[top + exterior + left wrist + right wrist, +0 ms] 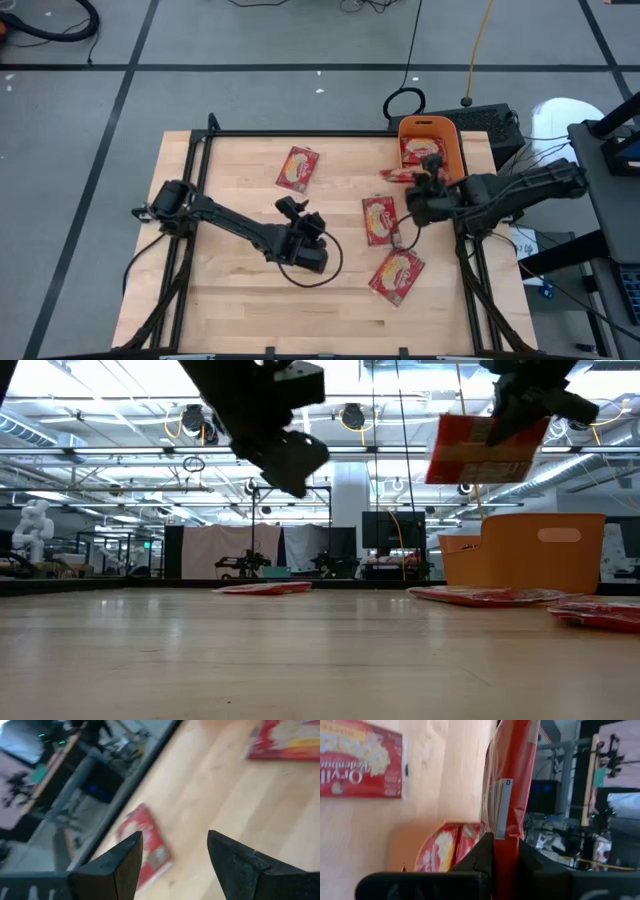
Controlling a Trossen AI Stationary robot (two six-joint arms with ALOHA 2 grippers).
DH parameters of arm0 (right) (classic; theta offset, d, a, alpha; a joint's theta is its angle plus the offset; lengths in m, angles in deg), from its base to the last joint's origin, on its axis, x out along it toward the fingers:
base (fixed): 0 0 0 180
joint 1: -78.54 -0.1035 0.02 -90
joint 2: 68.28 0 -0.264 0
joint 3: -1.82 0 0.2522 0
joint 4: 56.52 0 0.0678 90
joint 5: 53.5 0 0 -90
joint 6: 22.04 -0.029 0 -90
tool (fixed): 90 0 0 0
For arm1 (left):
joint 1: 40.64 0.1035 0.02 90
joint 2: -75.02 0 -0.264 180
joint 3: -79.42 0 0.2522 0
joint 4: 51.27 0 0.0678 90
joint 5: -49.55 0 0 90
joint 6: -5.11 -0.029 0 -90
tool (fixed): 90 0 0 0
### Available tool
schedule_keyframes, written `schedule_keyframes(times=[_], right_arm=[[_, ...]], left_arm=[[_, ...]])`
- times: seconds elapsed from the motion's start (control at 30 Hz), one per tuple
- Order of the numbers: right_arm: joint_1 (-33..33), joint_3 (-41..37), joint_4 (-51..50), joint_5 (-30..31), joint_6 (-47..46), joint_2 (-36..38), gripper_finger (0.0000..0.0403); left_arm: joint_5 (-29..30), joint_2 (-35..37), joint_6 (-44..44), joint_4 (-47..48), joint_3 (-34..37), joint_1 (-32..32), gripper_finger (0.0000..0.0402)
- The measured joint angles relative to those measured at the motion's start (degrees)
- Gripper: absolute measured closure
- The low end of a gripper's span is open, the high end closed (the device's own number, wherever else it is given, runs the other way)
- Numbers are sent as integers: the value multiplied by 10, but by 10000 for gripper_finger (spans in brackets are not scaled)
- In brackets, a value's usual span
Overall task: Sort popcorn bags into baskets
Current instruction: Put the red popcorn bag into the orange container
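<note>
- my right gripper (424, 178): raised above the table (230, 290), just beside the near corner of the orange basket (450, 140); my jaws are clamped on the edge of one red popcorn bag (487, 448), which hangs clear of the wood in the low view, higher than the basket rim; in my right wrist view the held bag (507, 785) stands edge-on between my fingers (485, 852)
- my left gripper (290, 208): lifted off the table near its middle, holding nothing; my jaws stand wide apart, as the left wrist view shows, with bare wood and a packet between my two fingers (117, 865)
- basket: at the far right corner of the table; packets already lie inside it (418, 148), red with pale ovals
- loose bag, far (297, 168): flat on the wood, left of the basket and well apart from it
- loose bag, middle (379, 219): flat, between my two grippers, closer to my right one
- loose bag, near (397, 273): flat, tilted, just beside the middle bag on the side toward the near edge
- table: pale wooden top with a dark frame along its edges
</note>
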Motion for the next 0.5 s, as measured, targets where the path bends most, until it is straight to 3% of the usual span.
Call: schedule_keyframes(times=[0.3, 0.5], right_arm=[[38, -9, -53, -2, -21, 67, 376], [68, -91, -53, -3, -5, 130, 376]], left_arm=[[-132, 0, -226, -338, 70, 18, 177], [-202, 0, -319, -498, 97, 22, 177]])
